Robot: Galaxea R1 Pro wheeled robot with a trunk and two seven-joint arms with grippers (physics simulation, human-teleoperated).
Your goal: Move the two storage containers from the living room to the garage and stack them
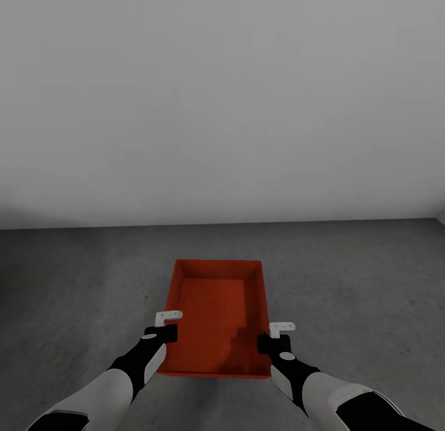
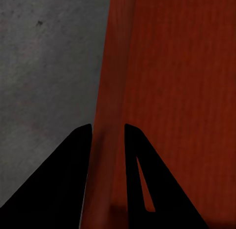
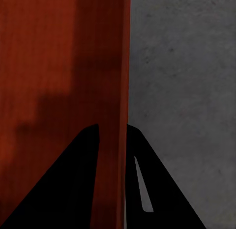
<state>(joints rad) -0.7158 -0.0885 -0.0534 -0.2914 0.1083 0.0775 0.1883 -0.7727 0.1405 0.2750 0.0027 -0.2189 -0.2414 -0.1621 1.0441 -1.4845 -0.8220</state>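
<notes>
One orange-red storage container lies open-topped and lengthwise ahead of me over the garage's dark grey floor. I cannot tell whether it rests on the concrete or hangs just above it. My left gripper is shut on its left long wall near the close end. My right gripper is shut on the right long wall opposite. In the left wrist view the gripper straddles the thin red wall. The right wrist view has the gripper clamping the other wall. The bin is empty.
A plain grey-white wall stands a short way beyond the container's far end. Speckled concrete spreads to both sides of the bin.
</notes>
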